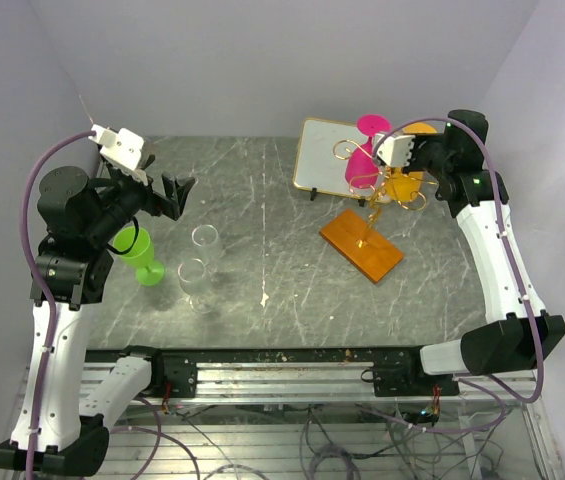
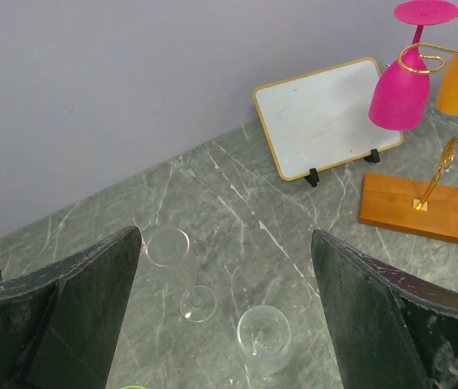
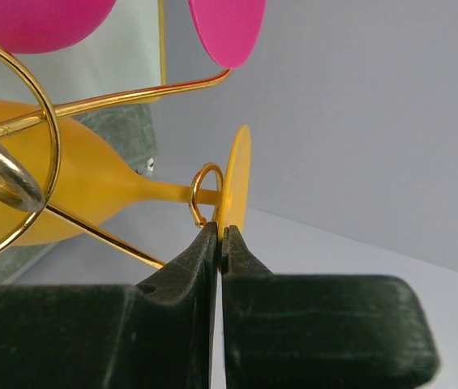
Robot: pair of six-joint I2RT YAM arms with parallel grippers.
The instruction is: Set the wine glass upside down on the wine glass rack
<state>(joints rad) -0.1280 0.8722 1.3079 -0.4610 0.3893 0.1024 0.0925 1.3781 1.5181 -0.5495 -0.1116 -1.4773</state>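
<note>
The wine glass rack (image 1: 370, 200) is a gold wire stand on an orange-brown wooden base (image 1: 362, 246), at the right of the table. A pink wine glass (image 1: 362, 160) hangs upside down on it. An orange wine glass (image 1: 403, 184) hangs upside down beside it, its stem in a gold hook (image 3: 204, 194). My right gripper (image 3: 220, 235) is shut on the rim of the orange glass's foot (image 3: 235, 174). My left gripper (image 2: 224, 308) is open and empty, held above two clear wine glasses (image 2: 169, 248) (image 2: 265, 339).
A gold-framed white board (image 1: 322, 155) stands behind the rack. A green glass (image 1: 138, 252) stands at the left under my left arm. The two clear glasses (image 1: 204, 240) (image 1: 194, 282) stand left of the middle. Grey walls close the back and sides.
</note>
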